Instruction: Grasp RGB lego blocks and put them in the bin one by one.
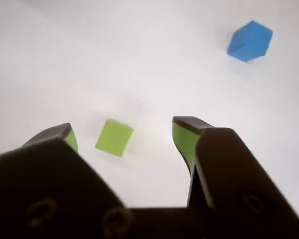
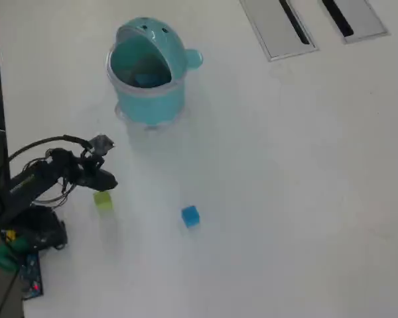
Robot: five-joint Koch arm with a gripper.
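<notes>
- The gripper (image 1: 124,132) enters the wrist view from the bottom edge, its two black fingers (image 1: 189,137) with green inner pads spread wide apart and holding nothing.
- The small yellow-green plastic cube (image 1: 114,137) lies on the white surface (image 1: 89,59) in the gap between the fingertips, nearer the one at 9 o'clock and touching neither.
- In the overhead view the same cube (image 2: 103,201) sits just below the gripper (image 2: 107,184), at about 6 o'clock from it.
- The small bright blue plastic cube (image 1: 249,41) lies well apart at about 2 o'clock in the wrist view; overhead it (image 2: 190,216) is at about 4 o'clock from the gripper, with bare surface between the two cubes.
- The round teal plastic bin with a domed hood and dark dots on top (image 2: 148,69) stands upright at about 1 o'clock from the gripper, its mouth facing the camera and its small knob at 3 o'clock.
- Something bluish shows dimly inside the bin; I cannot tell what.
- Two grey slotted panels (image 2: 278,26) are set into the surface at the top edge, well clear of everything.
- Black cables (image 2: 33,149) loop over the arm near the left edge.
</notes>
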